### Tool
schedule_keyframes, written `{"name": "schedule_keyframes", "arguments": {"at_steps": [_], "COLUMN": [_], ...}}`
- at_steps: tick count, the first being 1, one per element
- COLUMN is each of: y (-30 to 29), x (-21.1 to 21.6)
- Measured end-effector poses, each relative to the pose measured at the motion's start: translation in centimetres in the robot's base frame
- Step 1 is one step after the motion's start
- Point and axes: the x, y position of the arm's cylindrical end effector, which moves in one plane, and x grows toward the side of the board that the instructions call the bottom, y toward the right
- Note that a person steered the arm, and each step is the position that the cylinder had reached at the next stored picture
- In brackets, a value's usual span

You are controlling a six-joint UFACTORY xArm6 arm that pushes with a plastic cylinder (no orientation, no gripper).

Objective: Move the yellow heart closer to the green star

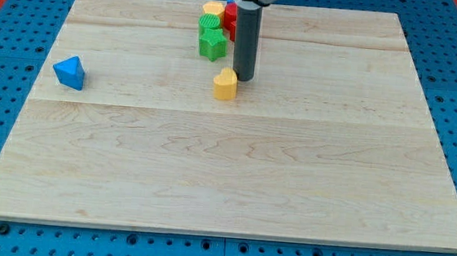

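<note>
The yellow heart point(225, 84) lies on the wooden board point(226, 160) a little above the view's middle. The green star point(213, 44) sits just above and slightly left of it, a small gap apart. My tip point(243, 78) rests on the board right beside the yellow heart's upper right edge, touching or nearly touching it. The dark rod rises from there to the view's top.
Behind the green star a green block point(209, 23), a yellow block point(213, 9) and a red block point(230, 20) cluster near the board's top edge. A blue triangular block point(69, 72) lies at the view's left. Blue pegboard surrounds the board.
</note>
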Motion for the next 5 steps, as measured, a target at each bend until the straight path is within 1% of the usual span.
{"name": "schedule_keyframes", "arguments": {"at_steps": [3,5], "y": [0.0,-0.7], "x": [6.9,5.7]}}
